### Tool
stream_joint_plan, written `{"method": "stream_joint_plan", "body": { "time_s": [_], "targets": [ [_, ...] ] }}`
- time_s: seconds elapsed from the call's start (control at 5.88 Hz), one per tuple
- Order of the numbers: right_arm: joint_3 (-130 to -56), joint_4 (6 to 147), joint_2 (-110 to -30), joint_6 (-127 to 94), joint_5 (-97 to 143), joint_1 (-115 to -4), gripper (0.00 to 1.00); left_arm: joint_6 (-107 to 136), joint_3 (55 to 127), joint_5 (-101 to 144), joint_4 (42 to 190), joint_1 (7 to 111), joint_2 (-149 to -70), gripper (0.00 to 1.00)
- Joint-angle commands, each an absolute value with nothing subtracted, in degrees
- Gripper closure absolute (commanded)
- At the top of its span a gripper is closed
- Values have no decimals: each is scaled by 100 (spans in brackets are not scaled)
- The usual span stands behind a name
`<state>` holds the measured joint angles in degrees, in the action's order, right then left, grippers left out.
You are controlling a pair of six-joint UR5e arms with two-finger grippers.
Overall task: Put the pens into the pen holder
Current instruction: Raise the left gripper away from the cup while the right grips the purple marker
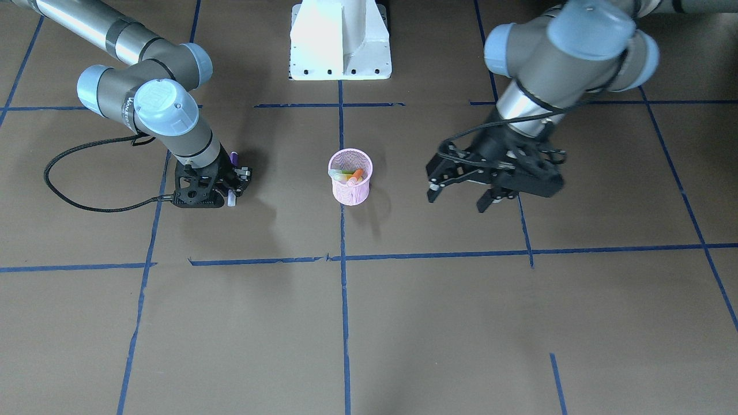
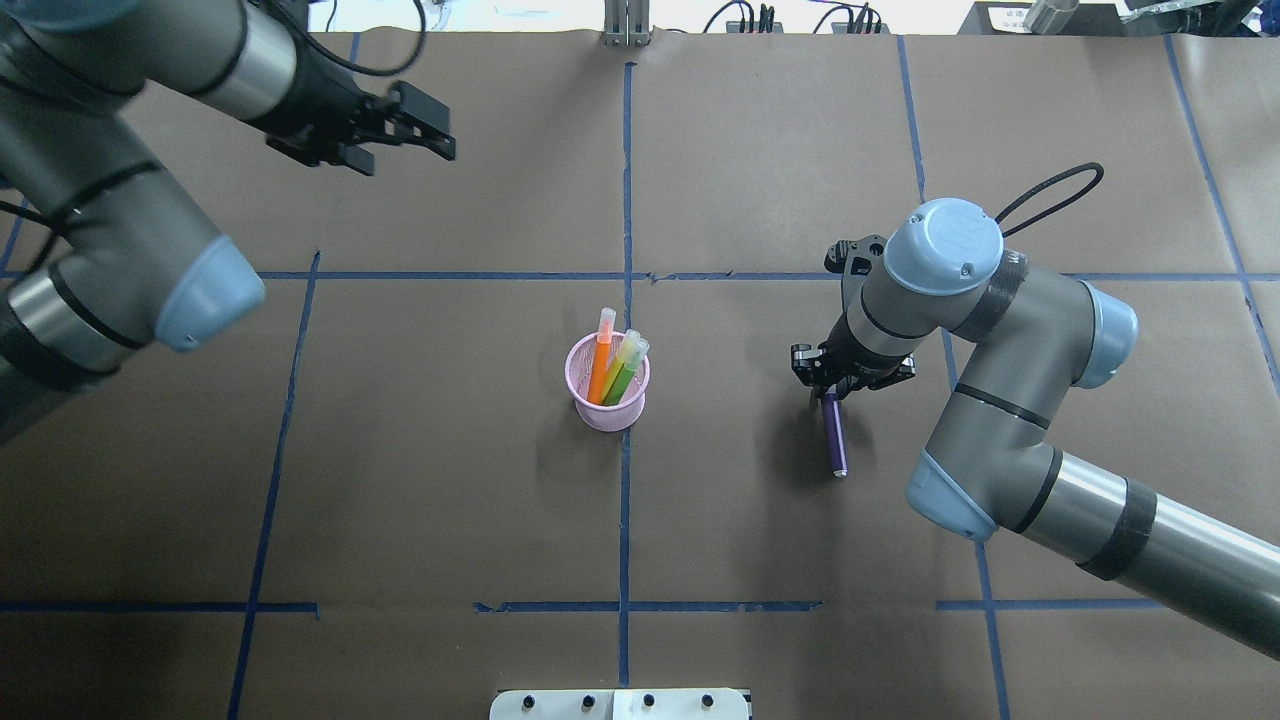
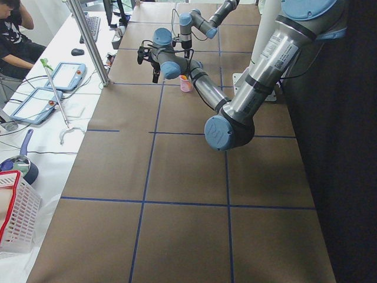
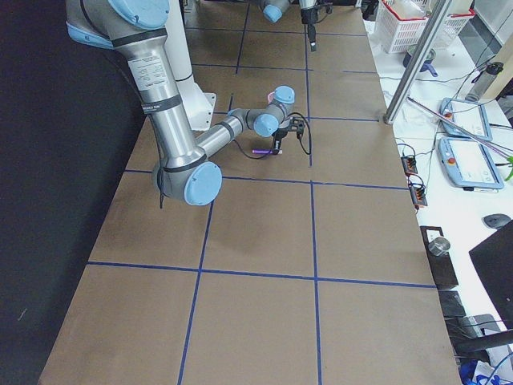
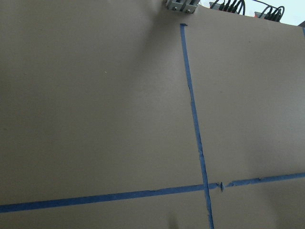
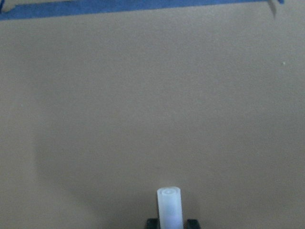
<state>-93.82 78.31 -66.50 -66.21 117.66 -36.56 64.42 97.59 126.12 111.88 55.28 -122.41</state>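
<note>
The pink mesh pen holder stands upright at the table's centre. An orange pen and a green pen lean inside it, cap ends up. To its right in the overhead view, my right gripper is down at the table and closing on the purple pen. The pen's pale cap sticks out between the fingers in the right wrist view. My left gripper hangs open and empty, well away from the holder.
Brown paper with blue tape lines covers the table. The white robot base stands at the near edge. A black cable loop trails from the right wrist. Side benches hold tablets and a red-rimmed basket; a person sits nearby.
</note>
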Motion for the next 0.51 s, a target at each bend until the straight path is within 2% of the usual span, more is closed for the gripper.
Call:
{"method": "stream_joint_plan", "body": {
  "time_s": [0.0, 0.17, 0.34],
  "targets": [
    [-9378, 7831, -6653, -6627, 11760, -3656, 69, 6173, 9738, 13426, 11162, 6159, -12138, 0],
    [-9387, 7875, -6645, -6618, 11760, -3648, 85, 5892, 9695, 13752, 11162, 6500, -12025, 0],
    [-9387, 7927, -6636, -6618, 11760, -3639, 95, 5332, 9660, 14085, 10971, 6887, -11902, 0]
  ]
}}
